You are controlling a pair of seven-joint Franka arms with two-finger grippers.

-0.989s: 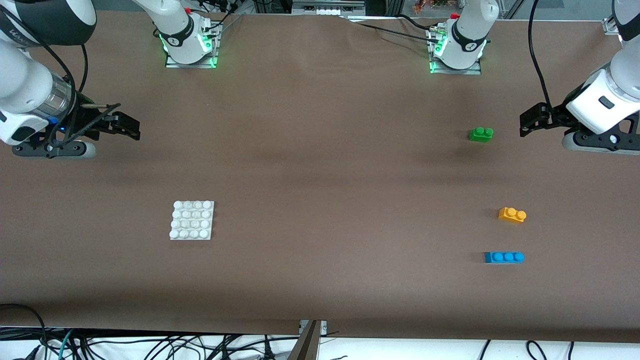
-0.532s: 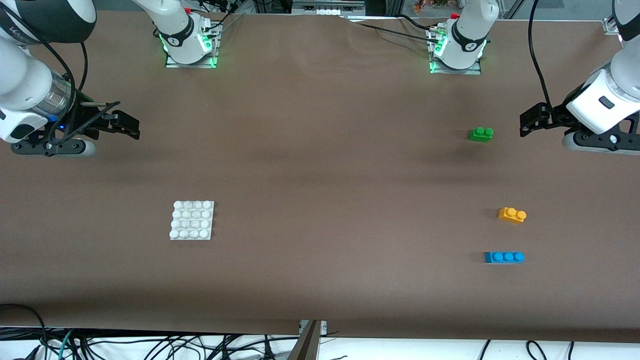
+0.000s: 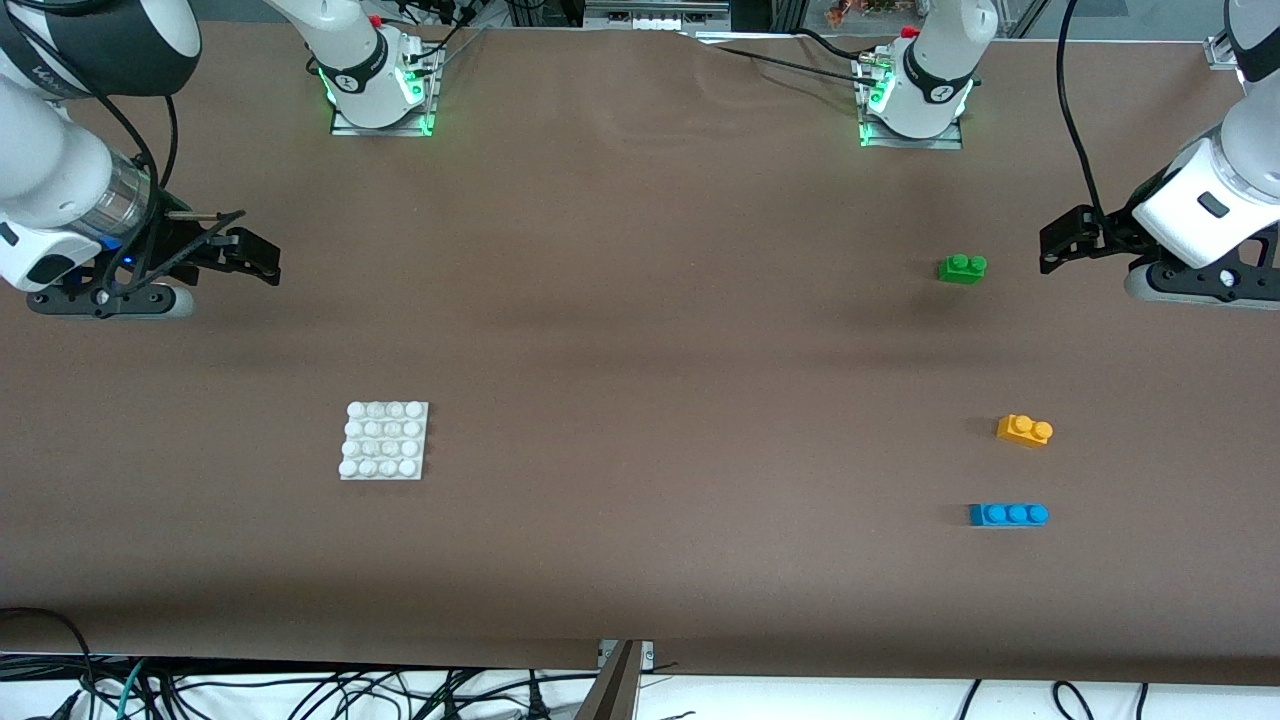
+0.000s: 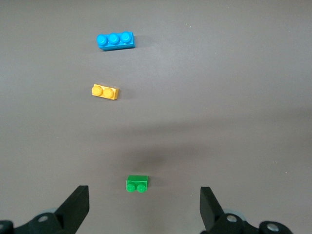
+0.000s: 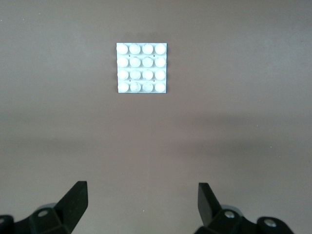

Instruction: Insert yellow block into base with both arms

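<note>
Front view: the yellow block (image 3: 1024,430) lies untouched near the left arm's end, well apart from the base (image 3: 385,441). Left gripper (image 3: 1060,245) and right gripper (image 3: 252,255) are held spread, empty, presumably readied for approach.

I count three bricks on my table: one yellow block (image 3: 1024,429), one green (image 3: 962,268), one blue (image 3: 1008,514); one base (image 3: 385,440).

Yellow block (image 3: 1024,430) toward left arm's end; base (image 3: 385,441) toward right's.
</note>
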